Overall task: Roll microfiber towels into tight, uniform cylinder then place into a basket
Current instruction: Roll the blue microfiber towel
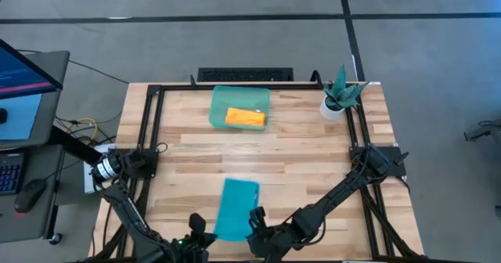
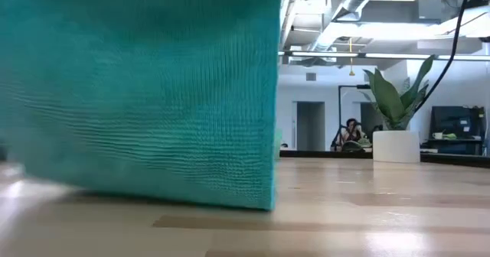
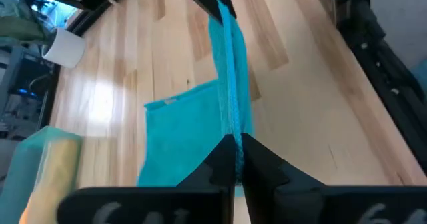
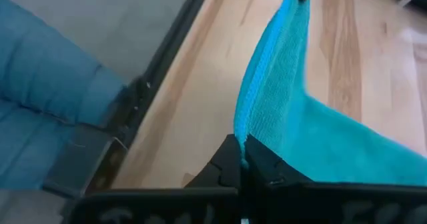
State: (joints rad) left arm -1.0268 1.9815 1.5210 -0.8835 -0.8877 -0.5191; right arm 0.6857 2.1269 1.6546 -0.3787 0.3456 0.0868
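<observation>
Pinching the teal towel (image 1: 236, 208) at its near edge, left hand (image 1: 197, 230) and right hand (image 1: 257, 220) both clamped on it (equally close); long axis running away toward the basket (image 1: 221, 100) across the table (image 1: 313, 153).

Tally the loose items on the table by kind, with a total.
Towels: 2, an orange towel lying in the basket and a teal towel pinched by the left end effector and the right end effector
Baskets: 1, the pale-green basket
Potted plants: 1, the potted plant
Total: 4
</observation>
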